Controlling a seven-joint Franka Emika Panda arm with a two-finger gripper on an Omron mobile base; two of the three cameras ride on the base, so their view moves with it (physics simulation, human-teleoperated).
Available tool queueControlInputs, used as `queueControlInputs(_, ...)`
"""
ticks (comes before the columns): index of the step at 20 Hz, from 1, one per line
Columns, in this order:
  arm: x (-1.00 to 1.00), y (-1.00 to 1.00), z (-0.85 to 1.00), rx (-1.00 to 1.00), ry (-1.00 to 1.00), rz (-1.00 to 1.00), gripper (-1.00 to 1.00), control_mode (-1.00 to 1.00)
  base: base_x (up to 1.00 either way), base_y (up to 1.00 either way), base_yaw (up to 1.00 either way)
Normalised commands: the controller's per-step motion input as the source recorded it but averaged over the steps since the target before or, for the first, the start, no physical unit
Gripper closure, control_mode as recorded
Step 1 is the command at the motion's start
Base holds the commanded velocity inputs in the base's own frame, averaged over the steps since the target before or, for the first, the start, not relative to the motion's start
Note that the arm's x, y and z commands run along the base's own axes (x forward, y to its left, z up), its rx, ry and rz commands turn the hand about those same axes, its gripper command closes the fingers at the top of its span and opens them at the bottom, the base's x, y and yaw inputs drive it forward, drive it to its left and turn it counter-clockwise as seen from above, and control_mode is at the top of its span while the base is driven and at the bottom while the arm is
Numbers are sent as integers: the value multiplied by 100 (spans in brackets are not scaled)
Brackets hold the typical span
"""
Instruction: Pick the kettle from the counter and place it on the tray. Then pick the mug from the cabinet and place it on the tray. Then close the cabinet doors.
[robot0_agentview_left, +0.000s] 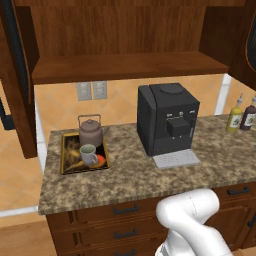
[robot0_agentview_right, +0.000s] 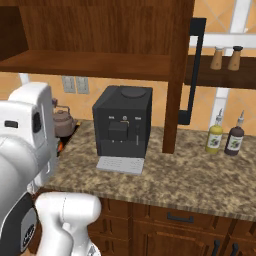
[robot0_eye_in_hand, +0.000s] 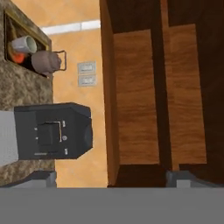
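Simulated kitchen, dark wood above speckled granite. Gripper spread wide and holding nothing, fingertips rising far apart at the bottom of the hand view, hand rolled sideways and facing into the cabinet, bare wooden shelf straight ahead. Outward from there: black coffee machine standing mid-table, two bottles off near the right end. Resting on the left end of the table, the tray, already carrying both the kettle at its back and the mug just in front of it. Judging from that, both placing steps looking finished. Cabinet doors standing swung open on either side, one black bar handle showing in the right base view. Remaining, by the look of it: reaching for a door and pushing each shut.
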Motion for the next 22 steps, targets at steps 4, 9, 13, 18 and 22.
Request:
queueControlInputs(4, -24, -55, -24, 19, -23, -21, -100, -100, 0, 0, 0)
queueControlInputs(9, 0, -76, -12, 20, -14, -11, -100, -100, 0, 0, 0)
queueControlInputs(13, -1, -85, -23, 21, -16, -8, -100, -100, 0, 0, 0)
queueControlInputs(18, -4, -75, -32, 18, -8, -6, -100, -100, 0, 0, 0)
queueControlInputs(22, 0, -70, -32, 15, 0, -2, -100, -100, 0, 0, 0)
